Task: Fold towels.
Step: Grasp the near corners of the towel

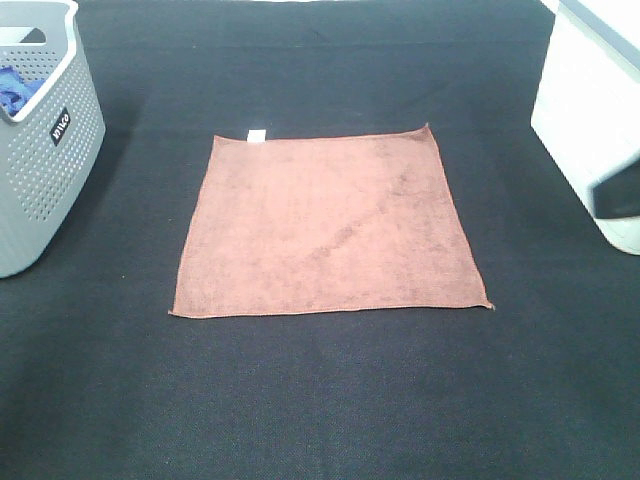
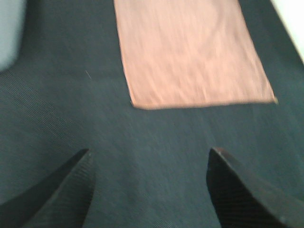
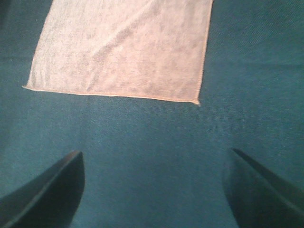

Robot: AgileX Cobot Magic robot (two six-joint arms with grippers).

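Left gripper (image 2: 149,151) and right gripper (image 3: 156,152) hung wide open, empty, just short of the towel (image 1: 330,225), which lay flat on the bench (image 1: 320,400). Folding not begun, I judged; next I needed its near corners pinched.

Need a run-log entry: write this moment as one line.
towel flat, unfolded | left gripper open, empty | right gripper open, empty | fold not started

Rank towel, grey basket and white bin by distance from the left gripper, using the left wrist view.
1. Towel: nearest, its near edge just ahead of the open left gripper.
2. Grey basket: farther, out on the left arm's side.
3. White bin: farthest, across the towel on the right arm's side. Only a sliver shows, so 2 versus 3 is tentative.
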